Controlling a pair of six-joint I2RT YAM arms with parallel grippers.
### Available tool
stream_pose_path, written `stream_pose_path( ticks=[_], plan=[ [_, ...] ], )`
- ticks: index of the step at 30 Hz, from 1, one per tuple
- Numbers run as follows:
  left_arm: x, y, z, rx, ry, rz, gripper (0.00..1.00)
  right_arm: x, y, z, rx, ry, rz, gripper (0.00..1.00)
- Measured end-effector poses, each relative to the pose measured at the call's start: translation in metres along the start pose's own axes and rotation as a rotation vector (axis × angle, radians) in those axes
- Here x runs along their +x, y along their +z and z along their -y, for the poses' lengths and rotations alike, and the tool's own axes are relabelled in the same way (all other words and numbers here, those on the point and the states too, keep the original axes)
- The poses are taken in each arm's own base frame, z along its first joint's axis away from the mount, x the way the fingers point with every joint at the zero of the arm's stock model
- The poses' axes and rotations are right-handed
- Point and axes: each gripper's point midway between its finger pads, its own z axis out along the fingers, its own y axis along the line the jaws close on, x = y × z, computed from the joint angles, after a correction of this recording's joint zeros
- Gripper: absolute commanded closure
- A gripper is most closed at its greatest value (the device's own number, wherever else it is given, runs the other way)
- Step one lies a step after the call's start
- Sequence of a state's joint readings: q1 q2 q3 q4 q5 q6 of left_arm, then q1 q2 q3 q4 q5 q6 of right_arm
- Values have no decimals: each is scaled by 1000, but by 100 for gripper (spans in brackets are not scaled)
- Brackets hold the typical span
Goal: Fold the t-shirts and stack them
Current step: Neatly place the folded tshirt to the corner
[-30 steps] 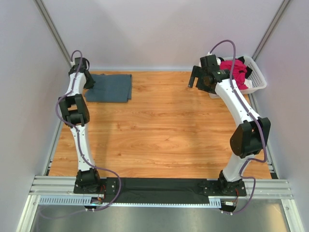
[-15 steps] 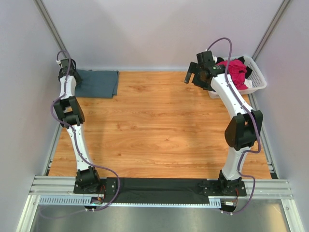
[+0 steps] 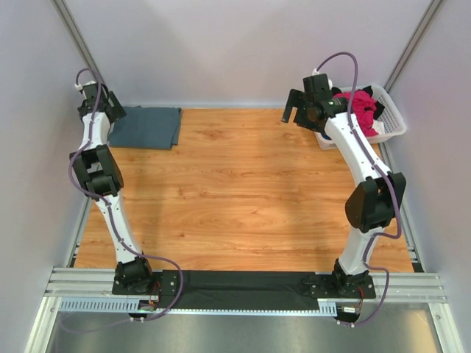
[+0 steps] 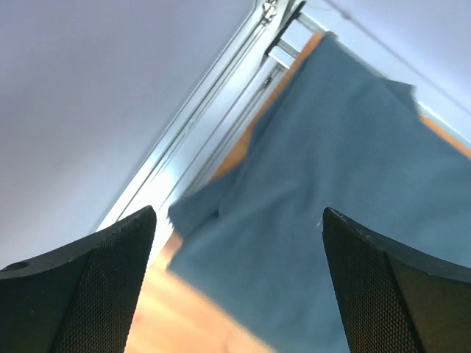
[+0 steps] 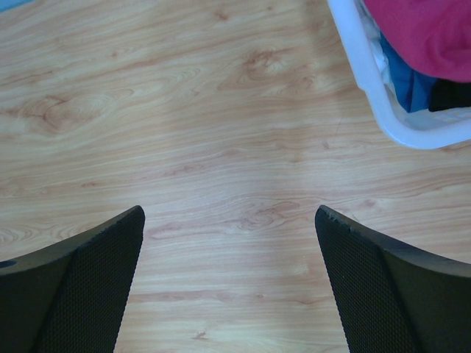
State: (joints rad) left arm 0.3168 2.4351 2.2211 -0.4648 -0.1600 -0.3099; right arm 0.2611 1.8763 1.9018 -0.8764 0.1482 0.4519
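The folded slate blue-grey t-shirt (image 3: 151,126) is seen lying flat at the far left corner of the wooden table (image 3: 243,191), its left edge close to the metal rail (image 4: 206,132). The left gripper (image 3: 98,103) is held over that left edge. From the wrist view its fingers (image 4: 96,287) are spread wide and nothing is clamped between them; only grey cloth and a strip of bare wood are seen in the gap. The tips do not touch the cloth.

Over on the far right, the white basket (image 3: 391,125) is set at the table's corner. A magenta-pink t-shirt (image 3: 359,107) is heaped in it, with black cloth (image 5: 449,95) and something bright blue (image 5: 416,84) tucked beneath. The right gripper (image 3: 294,112) is held just left of the basket, over bare wood. Its jaws are likewise set wide apart, and nothing is gripped. The pink shirt is left untouched in the basket, well apart from the grey one across the table.
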Motion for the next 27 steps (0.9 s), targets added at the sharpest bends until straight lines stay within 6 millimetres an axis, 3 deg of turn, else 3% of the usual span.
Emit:
stream_pose_path(
  ticks=[3, 7, 12, 16, 20, 23, 27],
  plan=[
    [-20, -43, 0, 20, -10, 40, 0, -9, -19, -1, -22, -13, 44, 0],
    [-50, -116, 8, 96, -26, 143, 0, -26, -60, 0, -67, -24, 151, 0],
    [-58, -200, 29, 251, -15, 208, 0, -38, -110, 9, -102, -26, 285, 0],
    [-39, -262, 57, 405, 24, 200, 0, -31, -128, 22, -96, -26, 344, 0],
    [-4, -319, 75, 535, 47, 165, 0, -1, -127, 40, -85, -27, 348, 0],
    [24, -346, 67, 569, 43, 133, 0, 26, -122, 51, -88, -15, 339, 0],
    [56, -368, 52, 584, 34, 102, 0, 49, -114, 57, -107, 18, 324, 0]
  ],
)
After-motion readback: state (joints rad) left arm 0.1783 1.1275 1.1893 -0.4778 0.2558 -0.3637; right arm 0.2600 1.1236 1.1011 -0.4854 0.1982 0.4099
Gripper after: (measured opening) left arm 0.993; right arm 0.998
